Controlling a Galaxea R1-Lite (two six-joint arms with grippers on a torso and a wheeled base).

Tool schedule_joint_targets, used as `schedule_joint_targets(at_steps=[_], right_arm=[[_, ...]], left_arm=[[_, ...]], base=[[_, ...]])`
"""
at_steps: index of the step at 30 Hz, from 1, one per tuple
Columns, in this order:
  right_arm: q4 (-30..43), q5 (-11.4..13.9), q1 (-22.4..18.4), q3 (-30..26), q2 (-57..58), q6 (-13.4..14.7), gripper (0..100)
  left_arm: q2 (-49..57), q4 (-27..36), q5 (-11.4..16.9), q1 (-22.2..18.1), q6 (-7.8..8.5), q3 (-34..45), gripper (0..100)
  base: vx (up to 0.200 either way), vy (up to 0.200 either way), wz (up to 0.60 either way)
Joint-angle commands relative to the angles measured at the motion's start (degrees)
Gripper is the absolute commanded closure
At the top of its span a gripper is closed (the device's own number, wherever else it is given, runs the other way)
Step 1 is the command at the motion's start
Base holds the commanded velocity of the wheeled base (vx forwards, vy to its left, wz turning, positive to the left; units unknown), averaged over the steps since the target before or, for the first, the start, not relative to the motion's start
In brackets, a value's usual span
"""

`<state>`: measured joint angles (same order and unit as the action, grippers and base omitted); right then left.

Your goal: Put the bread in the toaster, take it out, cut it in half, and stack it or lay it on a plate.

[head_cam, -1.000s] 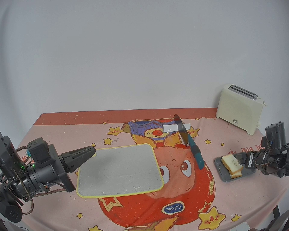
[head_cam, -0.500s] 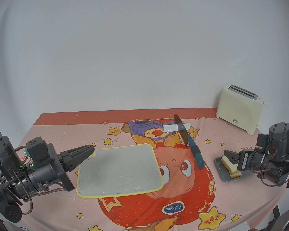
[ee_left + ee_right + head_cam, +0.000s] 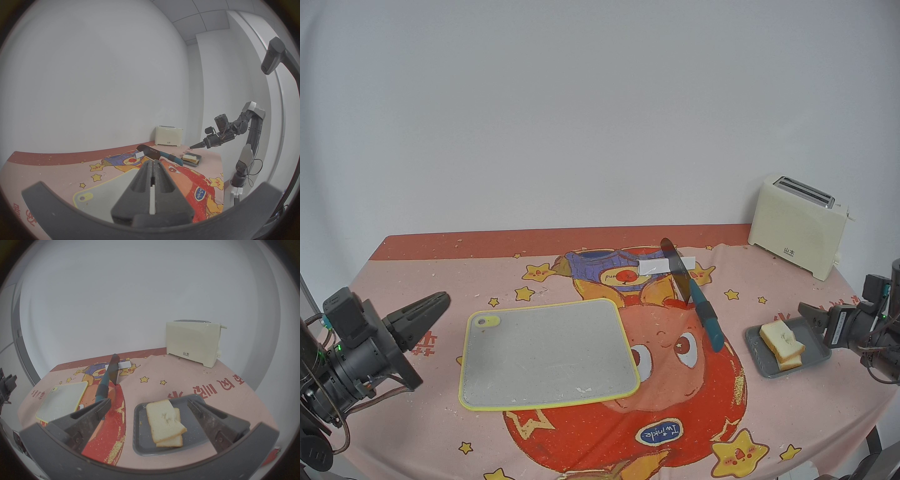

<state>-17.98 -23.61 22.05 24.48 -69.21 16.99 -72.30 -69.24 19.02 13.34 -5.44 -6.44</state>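
Note:
Two bread halves lie stacked on a grey plate at the table's right side. My right gripper hovers just right of the plate, open and holding nothing. In the right wrist view its fingers stand wide apart in front of the bread and plate. My left gripper is shut and empty, left of the grey cutting board. The cream toaster stands at the back right with empty slots. The left wrist view shows the left gripper with the board beyond it.
A knife with a teal handle lies between board and plate, its blade resting on a white strip. Crumbs speckle the pink cartoon tablecloth. The table edge runs close by the plate on the right.
My left gripper has drawn back to the left, off the cutting board's corner. My right gripper moved over the bread, then pulled away to the right, and the bread stayed on the plate.

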Motion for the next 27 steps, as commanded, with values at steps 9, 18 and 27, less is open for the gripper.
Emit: schedule_joint_targets(at_steps=[9,18,27], right_arm=[[0.49,2.70,-5.53,-9.89,23.33,-5.04,0],[5.24,2.34,-8.87,-10.42,38.53,-12.60,0],[6.12,2.52,-10.45,-12.44,45.30,-13.13,0]], left_arm=[[17.02,5.70,-0.21,-11.93,-1.24,6.44,100],[39.96,23.89,3.22,-11.84,-1.77,6.26,100],[57.27,39.71,3.75,-11.67,-1.68,5.47,100]], base=[[0.000,0.000,0.00],[0.000,0.000,0.00],[0.000,0.000,0.00]])
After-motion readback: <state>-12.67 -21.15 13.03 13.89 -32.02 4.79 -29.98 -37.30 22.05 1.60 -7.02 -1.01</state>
